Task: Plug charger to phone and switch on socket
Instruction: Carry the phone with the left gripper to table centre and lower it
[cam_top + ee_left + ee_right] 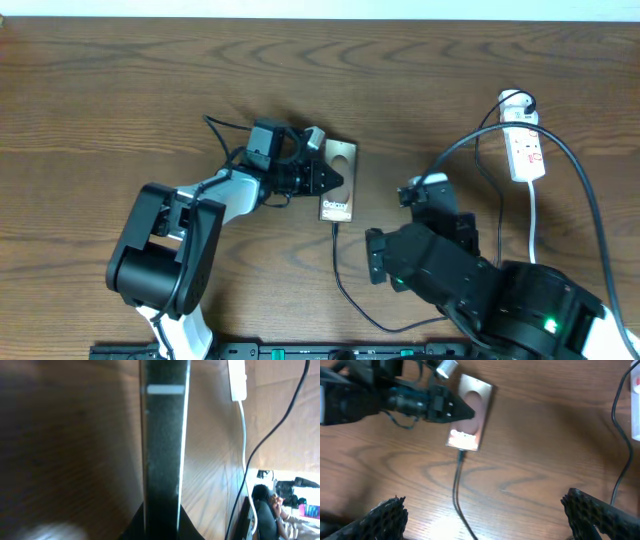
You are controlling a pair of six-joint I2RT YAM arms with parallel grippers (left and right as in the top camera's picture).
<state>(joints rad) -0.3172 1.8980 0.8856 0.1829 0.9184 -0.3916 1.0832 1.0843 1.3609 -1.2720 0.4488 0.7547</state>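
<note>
The left end effector (466,411) grips the phone (481,404) by one edge, the charger (456,485) plugged into its end.

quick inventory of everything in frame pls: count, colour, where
phone: 1, bronze-grey, table centre, held up in the left hand.
charger: 1, black cable, tip at the phone's near edge, loops right and up to the socket.
socket: 1, white strip, far right.
white cord: 1, white, runs from the socket toward the near edge.
table: 1, dark wood.
left hand: 1, black, shut, tip on the phone's left side.
right hand: 1, black, open, empty, right of the phone.
</note>
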